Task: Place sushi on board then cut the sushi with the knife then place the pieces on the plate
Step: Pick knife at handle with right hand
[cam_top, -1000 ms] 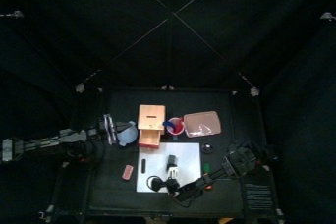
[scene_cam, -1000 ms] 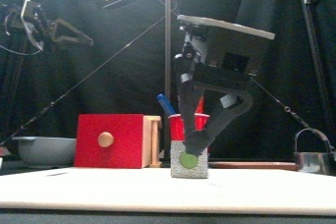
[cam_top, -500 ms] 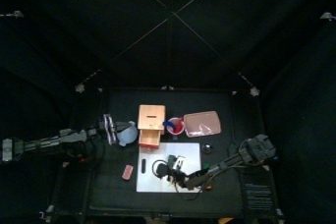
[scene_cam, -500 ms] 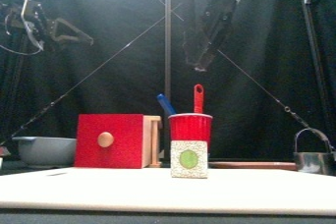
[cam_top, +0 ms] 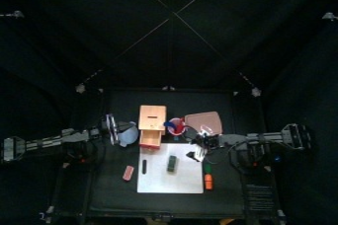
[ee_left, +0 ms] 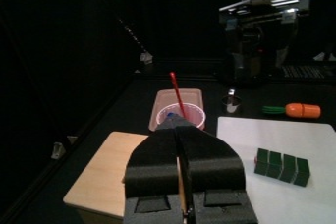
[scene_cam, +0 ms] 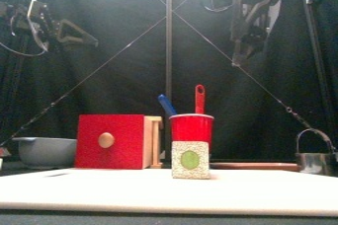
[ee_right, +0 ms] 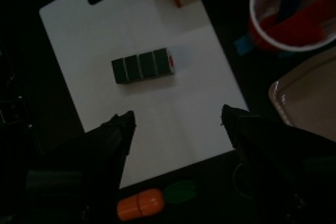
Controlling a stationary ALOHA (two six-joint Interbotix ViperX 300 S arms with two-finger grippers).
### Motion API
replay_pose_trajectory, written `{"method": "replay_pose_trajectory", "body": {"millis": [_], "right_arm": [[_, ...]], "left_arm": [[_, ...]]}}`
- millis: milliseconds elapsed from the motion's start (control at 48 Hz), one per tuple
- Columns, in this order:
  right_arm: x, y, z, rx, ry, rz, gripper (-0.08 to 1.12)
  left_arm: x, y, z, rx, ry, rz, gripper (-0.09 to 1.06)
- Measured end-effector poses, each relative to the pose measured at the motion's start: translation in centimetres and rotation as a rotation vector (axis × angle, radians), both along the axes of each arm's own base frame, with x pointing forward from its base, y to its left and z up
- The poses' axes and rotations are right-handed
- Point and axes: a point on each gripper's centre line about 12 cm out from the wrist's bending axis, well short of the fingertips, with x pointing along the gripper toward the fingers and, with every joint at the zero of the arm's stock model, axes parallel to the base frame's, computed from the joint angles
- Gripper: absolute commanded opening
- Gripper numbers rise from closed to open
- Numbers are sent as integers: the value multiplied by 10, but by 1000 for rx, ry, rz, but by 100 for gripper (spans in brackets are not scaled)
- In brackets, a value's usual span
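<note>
Already the dark green toy sushi roll [cam_top: 172,162] lies on the white cutting board [cam_top: 189,184], near its middle, with its long axis running front to back, so the front view sees it end-on. With that step judged done, the coming move turns on the knives. The red cup [scene_cam: 192,128] stands behind the board, between the pale wooden box with a red drawer front [scene_cam: 110,142] and the flat pink tray [cam_top: 203,123]. The red toy knife [scene_cam: 200,98] rises nearly upright from it and the blue toy knife [scene_cam: 168,104] leans toward the box. The right gripper [cam_top: 208,146] hangs high over the board's right rear corner with its jaws spread wide and nothing between them. The cup lies just behind it and to its left, so it looks the nearer hand for a knife. The left gripper [cam_top: 119,130] hovers at the box's left side, jaws pressed together on nothing, with the box between it and the cup. A second ago the right gripper was down at the roll by the board's front; half a second ago it was lifting; now it has drawn back up and to the right, and the roll stands where it was set. An orange toy food [cam_top: 209,180] rests just beside the board's right edge
</note>
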Motion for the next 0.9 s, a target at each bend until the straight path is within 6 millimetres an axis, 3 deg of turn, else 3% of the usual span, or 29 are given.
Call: {"method": "replay_pose_trajectory", "body": {"millis": [208, 375, 667, 896], "right_arm": [[-4, -63, -5, -106, 66, 60, 99], [11, -92, -18, -113, 139, 162, 99], [38, -112, -32, -122, 210, 219, 99], [66, -110, -43, -57, 398, 316, 99]], "left_arm": [[3, 1, 8, 5, -16, 2, 8], [3, 3, 8, -5, -19, 9, 8], [2, 5, 8, -18, -25, 23, 8], [0, 7, 2, -24, -11, 33, 8]]}}
